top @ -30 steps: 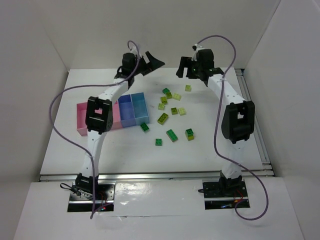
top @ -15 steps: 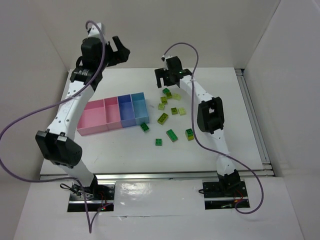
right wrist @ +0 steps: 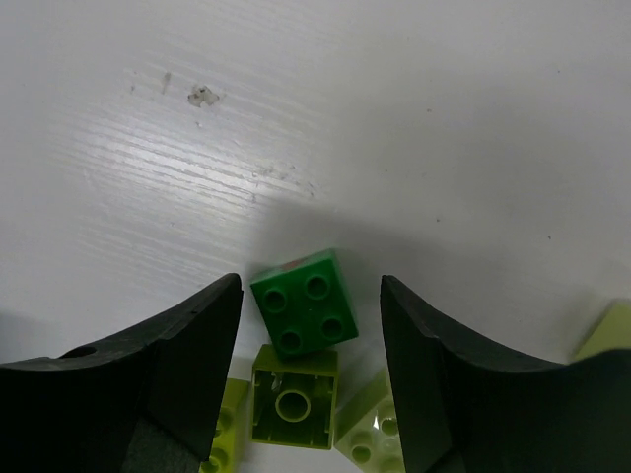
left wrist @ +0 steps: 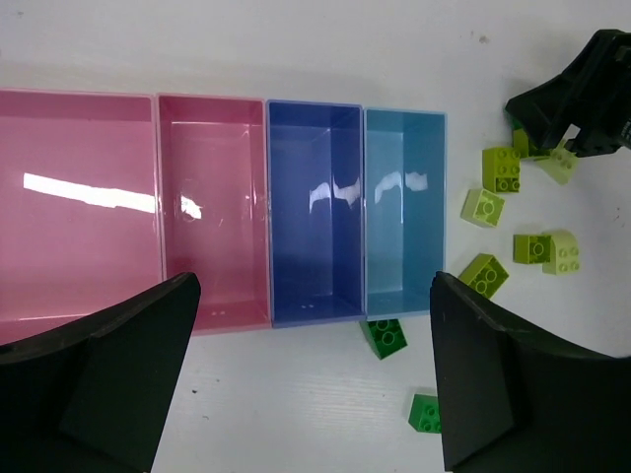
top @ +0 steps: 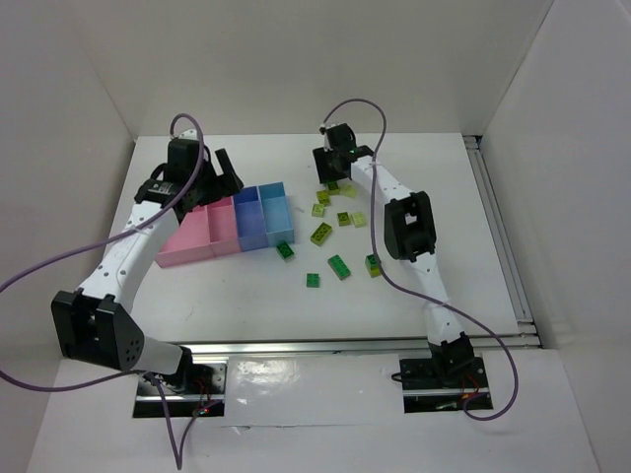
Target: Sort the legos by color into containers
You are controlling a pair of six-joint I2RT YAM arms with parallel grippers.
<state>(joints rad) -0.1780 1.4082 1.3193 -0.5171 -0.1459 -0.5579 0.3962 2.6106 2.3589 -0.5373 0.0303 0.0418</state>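
The containers (top: 193, 258) are a row of four joined bins, two pink, one dark blue, one light blue, all empty in the left wrist view (left wrist: 158, 197). My left gripper (top: 219, 175) hovers open above them (left wrist: 313, 286). The legos (top: 320, 234) lie scattered to the right of the bins. My right gripper (top: 332, 172) is down at the far cluster. Its jaws (right wrist: 310, 286) straddle a dark green brick (right wrist: 304, 315) with a small gap on each side. A yellow-green brick (right wrist: 294, 397) lies upside down against it.
A dark green brick (left wrist: 385, 337) lies just off the light blue bin's corner, another (left wrist: 426, 412) nearer. Yellow-green bricks (left wrist: 502, 168) sit right of the bins, close to the right gripper (left wrist: 582, 99). White walls enclose the table on three sides.
My left arm has swung left and risen a little over the bins, still open. My right gripper has dropped onto the far brick cluster and its jaws have narrowed around the dark green brick.
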